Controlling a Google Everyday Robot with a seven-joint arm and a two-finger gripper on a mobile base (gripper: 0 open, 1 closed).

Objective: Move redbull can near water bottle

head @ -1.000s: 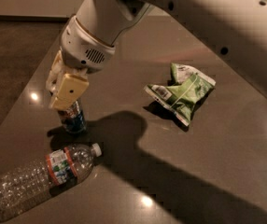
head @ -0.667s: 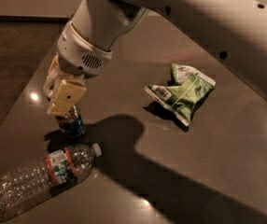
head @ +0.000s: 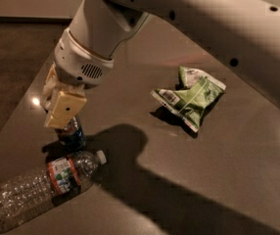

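The redbull can [head: 73, 135] stands upright on the grey table [head: 145, 180] at the left; only its lower blue and silver part shows below my fingers. The water bottle [head: 42, 186] lies on its side just in front of the can, white cap pointing right, almost touching it. My gripper [head: 61, 114] comes down from above at the left, and its cream fingers [head: 65, 107] sit around the top of the can. The can's top is hidden by the fingers.
A green and white snack bag [head: 189, 99] lies on the table to the right of centre. The table's left edge runs close to the can and bottle, with dark floor [head: 8, 67] beyond it. My arm [head: 203, 18] spans the top of the view.
My gripper and the can have shifted a little left and toward the bottle. The can now stands closer to the bottle's neck. The bottle and the snack bag have not moved.
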